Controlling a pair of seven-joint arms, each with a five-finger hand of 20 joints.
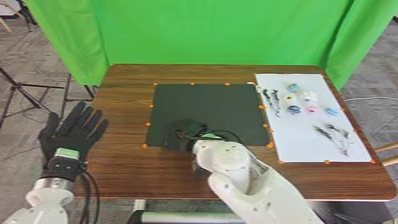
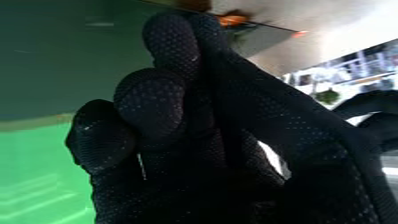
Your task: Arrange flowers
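Well apart from the right hand (image 1: 187, 129), small pale, blue and pink flower heads (image 1: 294, 108) lie loose on a white sheet (image 1: 302, 148) at the right of the frame. Two dark stems (image 1: 276, 102) lie along their left side, and thin leafy sprigs (image 1: 341, 142) fan out below them, lower on the same sheet. The right hand is over the lower part of a black mat (image 1: 200, 102), near the centre of the frame on the brown table (image 1: 126, 107); whether it pinches anything cannot be told. The left hand (image 1: 71, 131), at the left edge of the picture, is spread wide and bears nothing.

Everything on the sheet looks light, so weight should trouble no one; delicacy is likelier to matter. The sprigs seem springy and apt to tangle, and are probably best taken by the bare lower stalk, with the leafy ends left free to swing. The dark stems, likely stiffer, call for a pinch near the middle, where they should balance and roll least under dotted glove fabric. The flower heads appear soft and easily crushed: a gentle hold low at the base, not across the petals, would suit them. Lying close together, they could be nudged or dragged along when one is lifted, so a straight-down approach seems wise.
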